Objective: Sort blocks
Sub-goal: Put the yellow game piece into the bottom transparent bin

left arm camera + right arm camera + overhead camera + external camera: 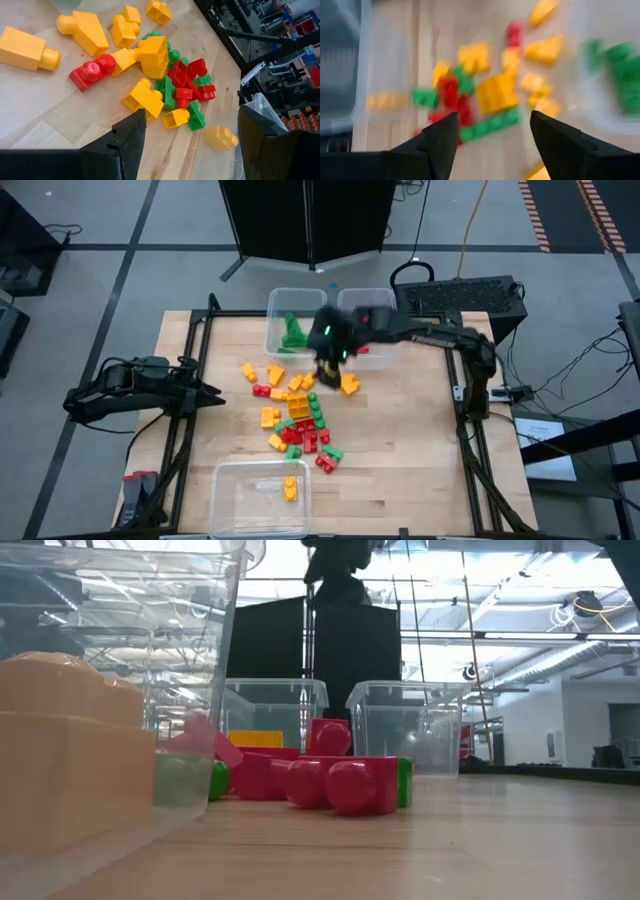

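Note:
The blocks (297, 415) lie scattered mid-table in red, green and yellow-orange; the same pile shows in the left wrist view (160, 75), the right wrist view (490, 95) and the low view (335, 780). My right gripper (330, 360) hovers open above the pile's far edge, next to the two far tubs, and nothing is between its fingers (494, 116). My left gripper (218, 392) waits open at the table's left side, pointing toward the pile (192, 117). Green blocks (293, 332) lie in the far left tub, and a yellow block (290, 488) lies in the near tub.
Two clear tubs stand at the far edge: one (275, 305) with green blocks, one (385, 300) beside it with something red. A third clear tub (230, 500) sits at the near edge (120, 690). Bare wood lies to the pile's right and near left.

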